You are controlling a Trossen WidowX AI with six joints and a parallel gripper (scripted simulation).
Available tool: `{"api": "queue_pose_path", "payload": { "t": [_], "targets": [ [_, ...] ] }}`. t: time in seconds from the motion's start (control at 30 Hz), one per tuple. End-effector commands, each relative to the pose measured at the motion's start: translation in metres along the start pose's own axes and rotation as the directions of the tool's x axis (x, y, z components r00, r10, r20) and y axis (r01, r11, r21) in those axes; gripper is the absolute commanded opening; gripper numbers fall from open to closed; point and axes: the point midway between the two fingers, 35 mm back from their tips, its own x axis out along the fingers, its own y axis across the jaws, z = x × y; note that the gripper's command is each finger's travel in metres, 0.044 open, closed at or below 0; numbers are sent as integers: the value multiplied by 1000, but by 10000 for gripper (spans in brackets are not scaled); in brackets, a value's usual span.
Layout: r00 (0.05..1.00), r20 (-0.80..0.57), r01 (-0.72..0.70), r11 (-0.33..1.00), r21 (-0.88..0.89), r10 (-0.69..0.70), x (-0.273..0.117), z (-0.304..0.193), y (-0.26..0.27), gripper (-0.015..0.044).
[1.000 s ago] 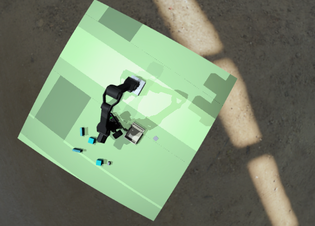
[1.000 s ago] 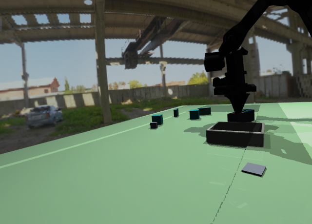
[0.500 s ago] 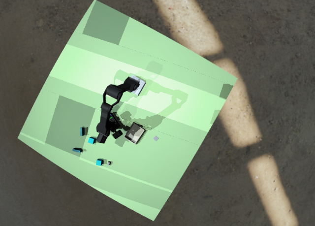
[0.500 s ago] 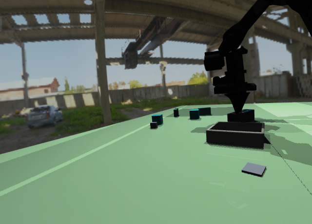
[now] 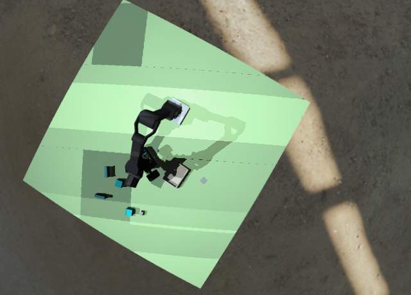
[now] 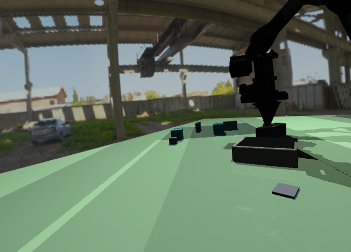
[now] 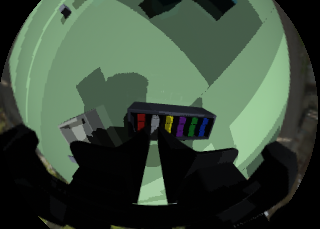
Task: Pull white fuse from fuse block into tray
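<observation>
Over the fuse block (image 7: 171, 124) the gripper (image 7: 155, 143) points straight down, fingers closed narrow on the white fuse (image 7: 155, 124), which sits in its slot, 2nd from left in the row in wrist view, w/ red fuse (image 7: 140, 123) on one side and yellow fuse (image 7: 168, 124) on the other; purple, green, blue further along. Fuse not visibly lifted. Tray (image 6: 265, 152) sits just beside the block, on exterior cam's near side. Past the block from the tray, teal cubes (image 6: 219, 128) scattered, well apart from block. Flat grey tile (image 6: 285, 190) lies on green table (image 6: 141, 201) near the tray, camera side.
</observation>
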Motion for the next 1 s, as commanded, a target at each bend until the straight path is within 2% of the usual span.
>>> {"api": "queue_pose_path", "payload": {
  "t": [0.0,0.97],
  "targets": [
    [1000,6,-2,1000,-2,2,-5,1,0,0],
    [1000,7,-1,1000,-4,1,-19,1,0,0]
  ]
}}
